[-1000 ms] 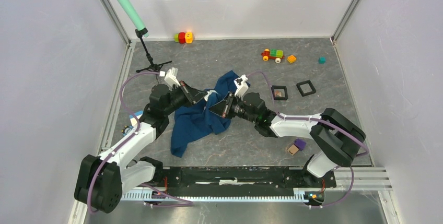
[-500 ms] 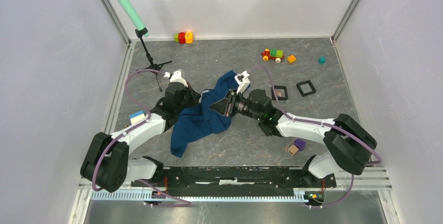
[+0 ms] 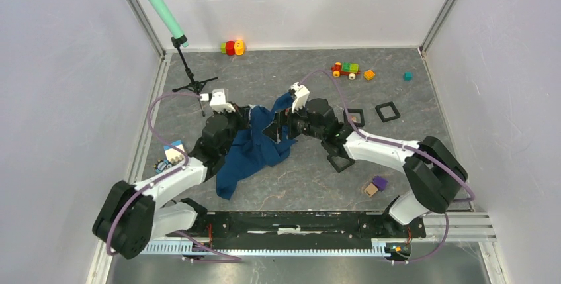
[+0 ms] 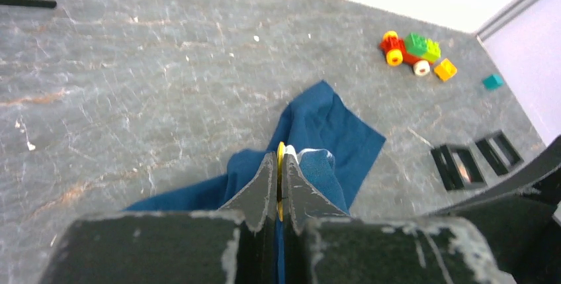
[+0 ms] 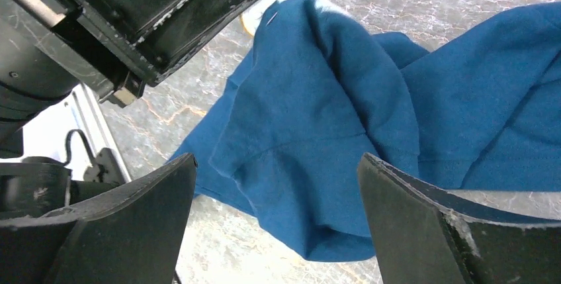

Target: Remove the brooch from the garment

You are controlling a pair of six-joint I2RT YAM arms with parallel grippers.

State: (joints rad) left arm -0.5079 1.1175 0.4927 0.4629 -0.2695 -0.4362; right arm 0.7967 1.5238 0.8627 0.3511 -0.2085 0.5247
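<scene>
Pinching the brooch at a raised fold of the garment.
Top view: the dark blue garment [image 3: 255,158] lies crumpled mid-surface [image 3: 298,178] between the arms, with the left end effector [image 3: 250,115] and right end effector [image 3: 278,127] meeting over its far part. Left wrist view: the left end effector [image 4: 278,161] is clenched on the thin, yellow-rimmed brooch [image 4: 280,150], which touches lifted cloth. Right wrist view: the right end effector [image 5: 276,158] is released, jaws wide apart, with a garment fold between them and the brooch at the fold's far edge.
</scene>
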